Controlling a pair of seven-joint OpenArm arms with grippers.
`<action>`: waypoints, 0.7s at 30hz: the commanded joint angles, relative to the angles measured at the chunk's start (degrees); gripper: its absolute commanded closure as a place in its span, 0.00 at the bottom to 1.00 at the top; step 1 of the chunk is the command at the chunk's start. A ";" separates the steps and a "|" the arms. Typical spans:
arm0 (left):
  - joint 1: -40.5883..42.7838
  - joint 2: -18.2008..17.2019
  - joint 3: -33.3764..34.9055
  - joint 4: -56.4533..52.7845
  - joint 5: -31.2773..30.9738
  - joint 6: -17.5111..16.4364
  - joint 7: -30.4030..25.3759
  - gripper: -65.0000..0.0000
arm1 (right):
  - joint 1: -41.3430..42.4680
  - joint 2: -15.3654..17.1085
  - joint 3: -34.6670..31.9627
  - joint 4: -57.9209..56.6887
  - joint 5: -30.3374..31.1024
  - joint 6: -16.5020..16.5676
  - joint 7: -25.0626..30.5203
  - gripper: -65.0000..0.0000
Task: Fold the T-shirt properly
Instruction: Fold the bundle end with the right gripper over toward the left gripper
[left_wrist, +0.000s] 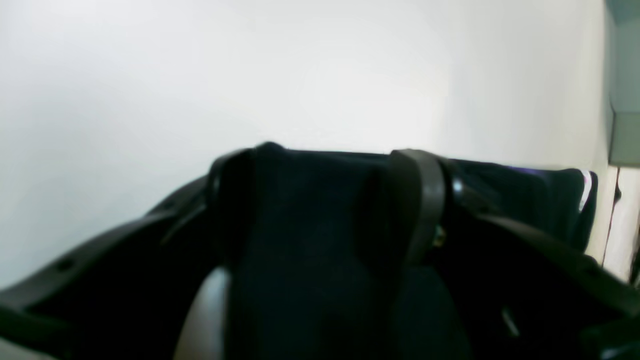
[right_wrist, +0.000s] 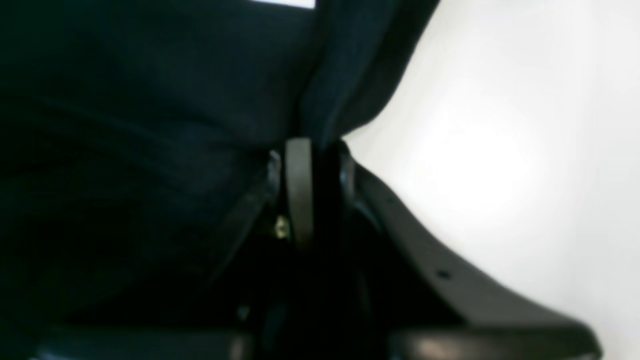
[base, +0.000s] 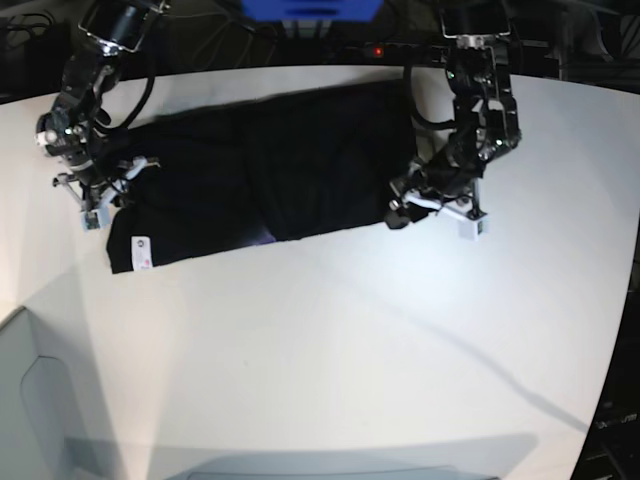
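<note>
T-shirt lay as a long folded band across the far side of the white bench, white tag at its near corner. My left tool was part open around one end's edge, my right tool pinched shut on the other end.

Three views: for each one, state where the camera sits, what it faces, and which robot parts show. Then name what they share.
Left wrist: on the left arm, looking along the left gripper, part open around the T-shirt, white table beyond.
Right wrist: on the right arm, facing the right gripper pinching black cloth.
Base: overhead, looking down on both arms at the shirt's ends.
Shared: the T-shirt and table appear in all three.
</note>
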 joint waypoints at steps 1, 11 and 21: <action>-0.65 0.08 0.04 -0.63 0.78 0.65 2.01 0.39 | -0.16 -0.06 0.40 3.16 0.52 0.47 0.84 1.00; -5.05 0.61 0.04 -4.06 0.61 0.73 2.01 0.39 | -2.89 -8.06 -1.09 21.01 0.61 0.47 0.49 1.00; -5.05 0.61 0.04 -4.06 0.78 0.73 2.01 0.39 | -8.78 -12.63 -23.86 23.64 0.52 0.47 0.76 1.00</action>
